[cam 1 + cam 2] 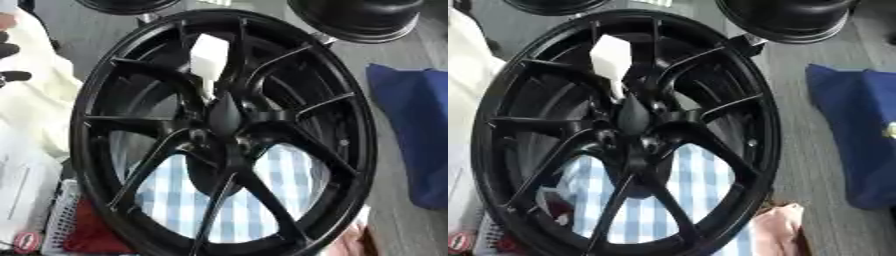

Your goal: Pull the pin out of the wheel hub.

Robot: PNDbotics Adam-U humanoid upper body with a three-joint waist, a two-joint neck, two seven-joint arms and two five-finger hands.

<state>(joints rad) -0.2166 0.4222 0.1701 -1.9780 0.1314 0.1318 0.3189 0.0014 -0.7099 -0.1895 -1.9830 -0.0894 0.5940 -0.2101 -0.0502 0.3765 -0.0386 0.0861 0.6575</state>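
A black multi-spoke wheel hub [131, 75] stands tilted and fills most of both views. A white pin [208, 56], with a blocky head and a thin stem, sticks in near the hub's centre, between two upper spokes. Just below the stem sits a dark teardrop-shaped piece [226, 114] at the hub's centre; I cannot tell what it is. A few dark finger-like shapes [10, 76] show at the far left edge of the left eye view, apart from the wheel; they may be my left hand. My right hand shows in neither view. Nothing holds the pin.
A blue-and-white checked cloth [262, 190] shows through the lower spokes. More black round parts [354, 17] sit at the top. A blue bag [416, 130] lies at the right, white cloth [35, 105] at the left, and a white basket [61, 220] at the lower left.
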